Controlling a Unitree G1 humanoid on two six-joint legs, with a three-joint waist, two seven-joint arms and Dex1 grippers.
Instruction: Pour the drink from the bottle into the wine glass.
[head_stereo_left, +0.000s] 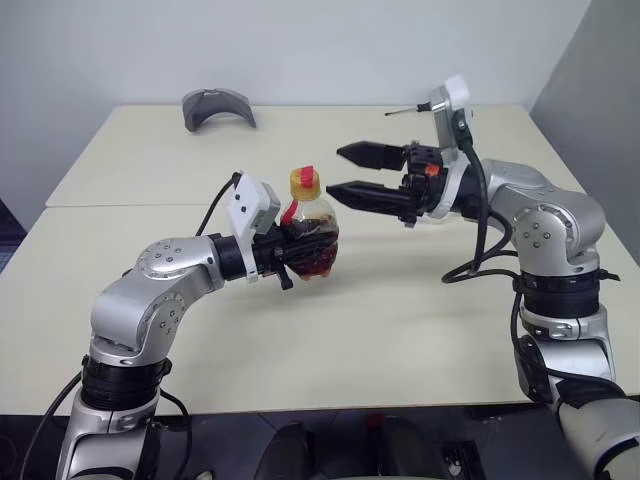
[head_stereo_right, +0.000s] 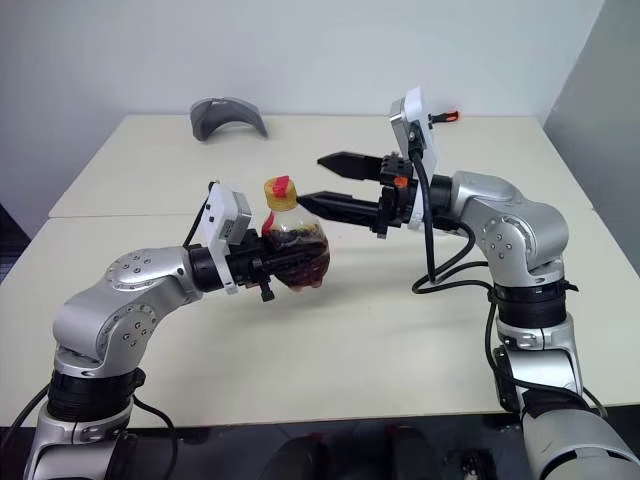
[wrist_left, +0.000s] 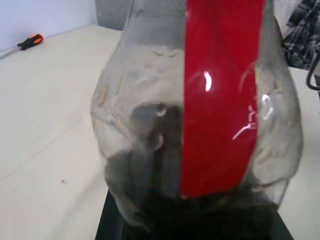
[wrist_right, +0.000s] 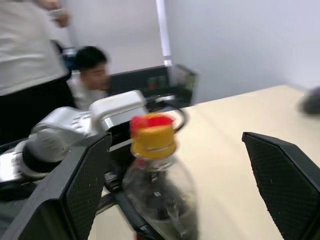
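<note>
Above the middle of the cream table (head_stereo_left: 400, 330), the left gripper (head_stereo_left: 300, 252) was clamped around the bulbous belly of the single bottle (head_stereo_left: 312, 232), holding it upright and clear of the tabletop, with dark drink (head_stereo_right: 300, 258) filling only the lower part of the body. Its yellow cap (head_stereo_left: 305, 183) sat on the neck, the red label strip (wrist_left: 220, 100) running down from it — so nothing had been unscrewed, judging by that. The right gripper (head_stereo_left: 362, 172) hung level just beside the cap, its two black fingers spread wide, one higher and one lower, closed on nothing. No wine glass could be made out on the table, so pouring had not begun; opening the cap, finding the glass and tipping the bottle all looked left to do. By count: one bottle, one cap, two grippers, one grey curved object (head_stereo_left: 218, 107) at the far edge, and one orange-handled screwdriver (wrist_left: 29, 41) lying on the table, well apart from the bottle — and two people (wrist_right: 30, 60) beyond the table.
</note>
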